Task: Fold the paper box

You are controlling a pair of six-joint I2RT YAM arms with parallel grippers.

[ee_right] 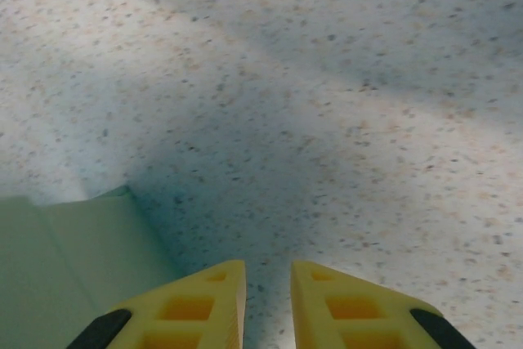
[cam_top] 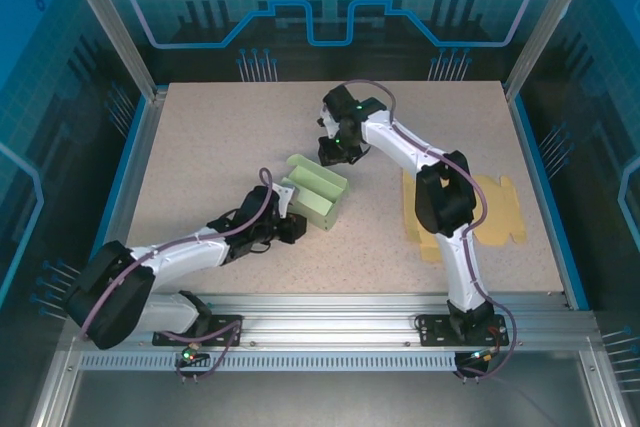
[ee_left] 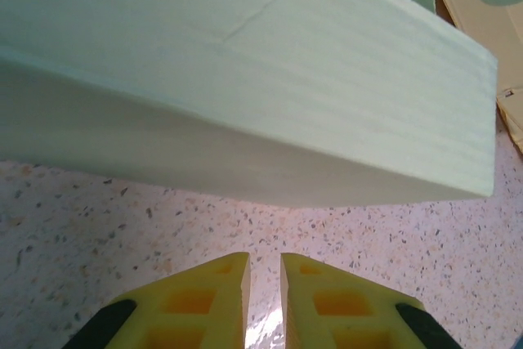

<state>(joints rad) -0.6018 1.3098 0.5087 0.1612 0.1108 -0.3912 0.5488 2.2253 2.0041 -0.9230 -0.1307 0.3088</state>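
Two long walls of the paper box [cam_top: 317,192] look raised, ends seemingly still unfolded; left gripper [ee_left: 264,261] and right gripper [ee_right: 268,269] jaws slightly apart, holding nothing.

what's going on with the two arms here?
Both arms are at a half-folded green paper box in the middle of the table. The left hand is low at its near-left wall and the right hand is at its far end. Both have fingers nearly together with nothing between them. A tan cardboard blank lies flat on the right.
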